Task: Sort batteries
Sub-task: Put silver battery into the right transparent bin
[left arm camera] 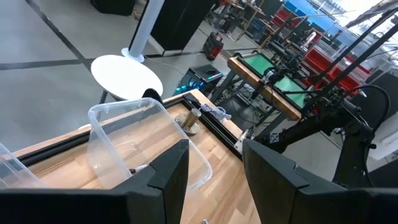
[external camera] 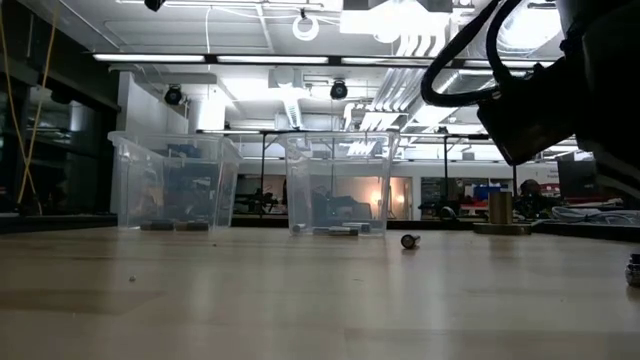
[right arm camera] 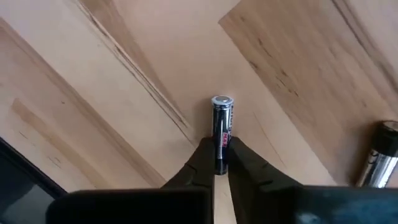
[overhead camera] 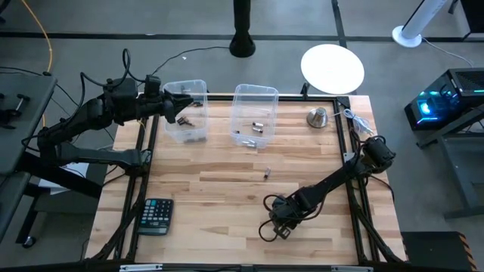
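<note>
My right gripper (overhead camera: 274, 227) is low over the near middle of the table, nearly shut by a dark battery (right arm camera: 221, 127) with a silver end cap that lies on the wood. A silvery battery (right arm camera: 378, 163) lies close beside it. Another small battery (overhead camera: 266, 174) lies loose at the table's middle. Two clear bins, left (overhead camera: 185, 113) and right (overhead camera: 254, 113), stand at the far edge with small cells on their floors. My left gripper (left arm camera: 214, 177) hovers open over the left bin, nothing between its fingers. My right gripper has its two fingertips at the dark battery's nearer end (right arm camera: 220, 148), with almost no gap between them. The fingers come steeply from above. The battery lies flat on the table, its capped end pointing away from the fingers.
A black calculator (overhead camera: 156, 215) lies at the near left corner. A silver bell-shaped object (overhead camera: 318, 117) stands at the far right, next to some cables. Bare wood lies between the bins and my right gripper.
</note>
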### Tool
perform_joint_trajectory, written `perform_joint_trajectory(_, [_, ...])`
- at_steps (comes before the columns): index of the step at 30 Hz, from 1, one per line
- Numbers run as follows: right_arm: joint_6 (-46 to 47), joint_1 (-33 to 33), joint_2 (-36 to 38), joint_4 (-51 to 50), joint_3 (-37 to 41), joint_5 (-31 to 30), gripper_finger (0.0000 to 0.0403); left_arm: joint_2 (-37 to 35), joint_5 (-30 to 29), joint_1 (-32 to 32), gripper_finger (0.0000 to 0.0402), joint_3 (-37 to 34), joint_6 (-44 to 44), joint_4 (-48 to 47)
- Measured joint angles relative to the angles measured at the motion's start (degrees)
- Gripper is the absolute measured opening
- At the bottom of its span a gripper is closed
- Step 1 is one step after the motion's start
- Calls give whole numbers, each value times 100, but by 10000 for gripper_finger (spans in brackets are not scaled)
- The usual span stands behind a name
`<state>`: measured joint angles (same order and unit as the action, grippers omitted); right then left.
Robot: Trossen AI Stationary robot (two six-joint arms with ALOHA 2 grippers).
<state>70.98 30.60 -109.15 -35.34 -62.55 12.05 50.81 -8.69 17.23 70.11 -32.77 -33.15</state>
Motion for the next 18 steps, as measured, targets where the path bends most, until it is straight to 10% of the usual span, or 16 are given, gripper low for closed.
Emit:
perform_joint_trajectory(12, [-1641,-659,1082,-2037,-923,-1514,3,-50,321,-4,145,0,-163,985])
perform_joint_trajectory(18, [-3514,-1954,1151,-1175,-1427,-2179,2,-46,313,-2,145,-2,-165,1038])
